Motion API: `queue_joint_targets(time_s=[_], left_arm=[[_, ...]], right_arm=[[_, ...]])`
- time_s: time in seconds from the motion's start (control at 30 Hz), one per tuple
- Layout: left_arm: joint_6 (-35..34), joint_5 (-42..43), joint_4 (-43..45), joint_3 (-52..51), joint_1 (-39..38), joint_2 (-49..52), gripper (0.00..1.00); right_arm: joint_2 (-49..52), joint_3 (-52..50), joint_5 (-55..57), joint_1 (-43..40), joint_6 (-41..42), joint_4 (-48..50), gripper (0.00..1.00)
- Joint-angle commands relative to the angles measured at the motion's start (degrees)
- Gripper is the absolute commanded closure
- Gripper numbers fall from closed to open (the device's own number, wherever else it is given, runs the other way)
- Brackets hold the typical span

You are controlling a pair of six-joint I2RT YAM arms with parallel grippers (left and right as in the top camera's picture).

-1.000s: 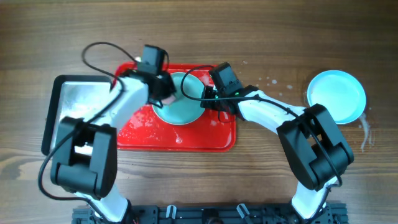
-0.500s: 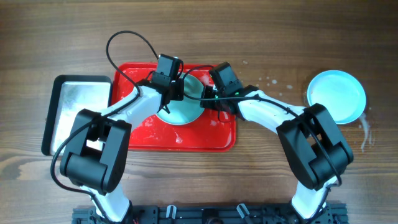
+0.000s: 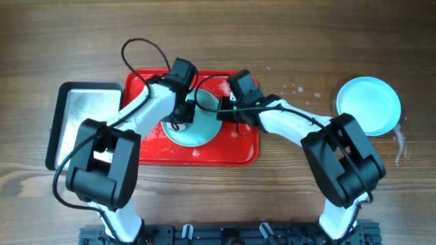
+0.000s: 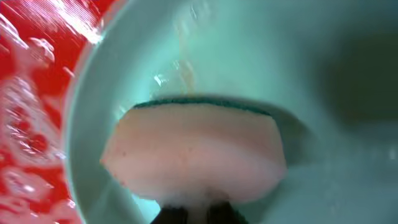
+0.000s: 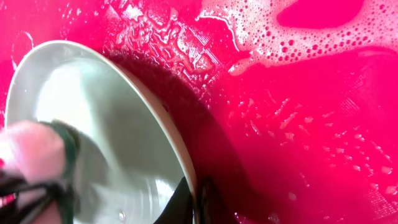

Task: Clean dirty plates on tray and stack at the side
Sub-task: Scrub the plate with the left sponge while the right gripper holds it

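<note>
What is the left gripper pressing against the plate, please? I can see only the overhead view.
Observer: The left gripper holds a pink sponge, its green face against the plate.
Operator: Does the right gripper really grip that plate?
Observer: Yes. In its wrist view the right gripper pinches the rim, one finger inside and one outside.
Operator: Is the tray wet?
Observer: Yes. White foam and droplets lie on the red tray beside the plate.

2 plates (image 3: pixel 201 133) (image 3: pixel 368 104), 1 ea. red tray (image 3: pixel 231 154), metal tray (image 3: pixel 78 105), sponge (image 4: pixel 193 155)
</note>
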Motion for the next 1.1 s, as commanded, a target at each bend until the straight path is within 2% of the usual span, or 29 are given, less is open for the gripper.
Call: queue_joint_targets(time_s=[0.0, 0.07, 0.17, 0.3, 0.37, 0.47, 0.67, 0.83, 0.9, 0.93, 1.03, 1.07], left_arm=[[-0.7, 15.7, -3.2, -1.6, 0.8, 3.5, 0.96], [-0.7, 18.5, -1.6, -1.5, 1.6, 3.5, 0.96], [-0.8, 24.9, 5.6, -1.5, 2.7, 3.5, 0.96], [-2.1, 24.3, 13.9, -1.5, 2.7, 3.6, 0.96], [-4.4, 20.1, 17.2, -1.5, 2.7, 3.8, 0.96], [-11.1, 6.0, 16.7, -1.5, 2.7, 4.0, 0.96], [-17.4, -14.7, 4.0, -1.5, 2.7, 4.0, 0.96], [-17.4, -19.0, 0.9, -1.5, 2.7, 4.0, 0.96], [-15.8, -13.9, 2.7, -1.5, 2.6, 4.0, 0.96], [-12.0, -7.3, 4.1, -1.5, 2.4, 4.0, 0.96], [-1.2, 19.9, 9.2, -1.5, 1.7, 4.1, 0.96], [1.2, 25.0, 10.2, -1.5, 1.4, 4.1, 0.96]], right_arm=[[2.7, -0.6, 1.8, -0.6, 1.3, -1.0, 0.96], [2.7, -0.6, 1.6, -0.6, 1.3, -1.0, 0.96], [2.7, -0.6, 1.4, -0.6, 1.3, -1.0, 0.96], [2.7, -0.6, 1.4, -0.6, 1.2, -1.0, 0.96], [2.7, -0.6, 1.4, -0.6, 1.2, -1.1, 0.96], [2.7, -0.6, 1.4, -0.6, 1.1, -1.1, 0.96], [2.7, -0.6, 1.4, -0.6, 1.1, -1.0, 0.96], [2.7, -0.6, 1.4, -0.6, 1.1, -1.0, 0.96], [2.7, -0.6, 1.4, -0.6, 1.1, -0.9, 0.96], [2.7, -0.6, 1.4, -0.6, 1.1, -0.9, 0.96], [2.7, -0.6, 1.3, -0.6, 1.1, -0.9, 0.96], [2.7, -0.6, 1.4, -0.6, 1.1, -0.9, 0.96]])
